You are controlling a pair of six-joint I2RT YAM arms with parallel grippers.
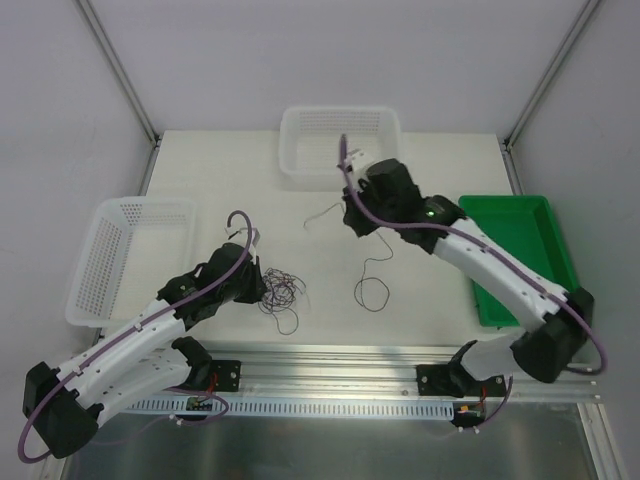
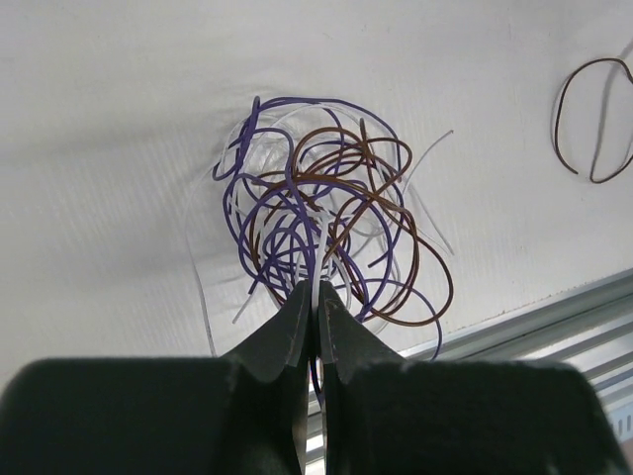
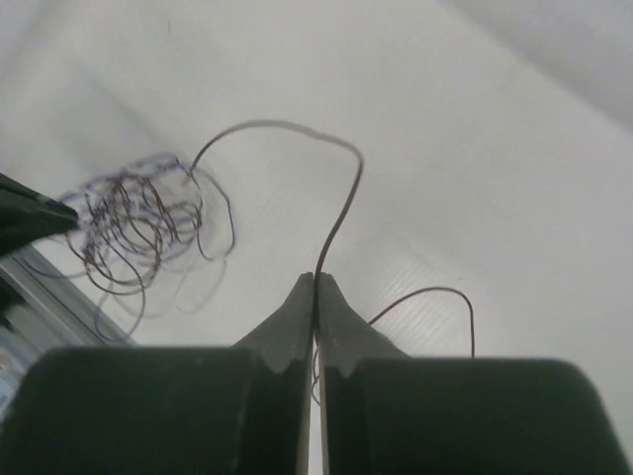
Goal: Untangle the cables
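Note:
A small tangle of thin purple, brown and white cables [image 1: 281,291] lies on the white table near the front; in the left wrist view [image 2: 321,223] it sits just beyond my fingertips. My left gripper [image 1: 259,284] [image 2: 316,290] is shut on a white cable from the tangle. My right gripper [image 1: 358,228] [image 3: 316,278] is shut on a separate brown cable [image 3: 341,203] and holds it above the table. Its lower part hangs in a loop [image 1: 372,292], which also shows in the left wrist view [image 2: 591,121]. A thin stretch of cable [image 1: 320,215] reaches left of the right gripper.
A white mesh basket [image 1: 340,128] stands at the back centre. Another white basket [image 1: 100,262] is at the left, close to the left arm. A green tray [image 1: 540,222] is at the right. A metal rail [image 1: 330,357] runs along the table's front edge.

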